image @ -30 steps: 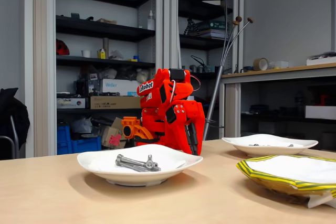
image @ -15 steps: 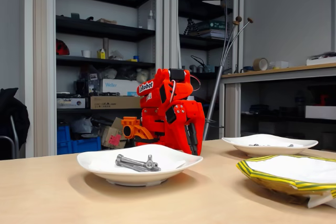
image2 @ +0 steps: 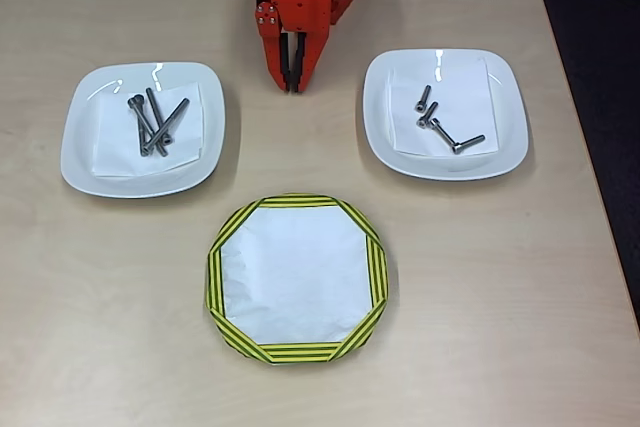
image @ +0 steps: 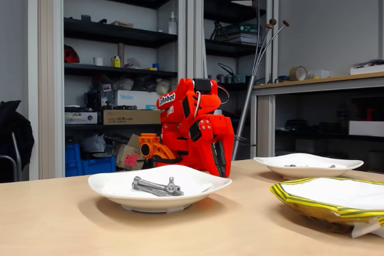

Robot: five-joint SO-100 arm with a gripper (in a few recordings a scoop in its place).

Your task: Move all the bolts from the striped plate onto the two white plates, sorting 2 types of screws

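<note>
Bolts: four long (image2: 152, 124) on left white plate (image2: 85, 162), four short (image2: 438, 125) on right (image2: 505, 147); hand (image2: 292, 82) pressed together.

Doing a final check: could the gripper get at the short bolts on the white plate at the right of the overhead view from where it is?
Probably yes. The gripper sits folded between both plates, and nothing lies between it and the short bolts, loose and uncovered.

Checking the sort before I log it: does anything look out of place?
Nothing stands out. The long bolts lie on the left white plate, the shorter bolts on the right white plate, in the overhead view.
</note>
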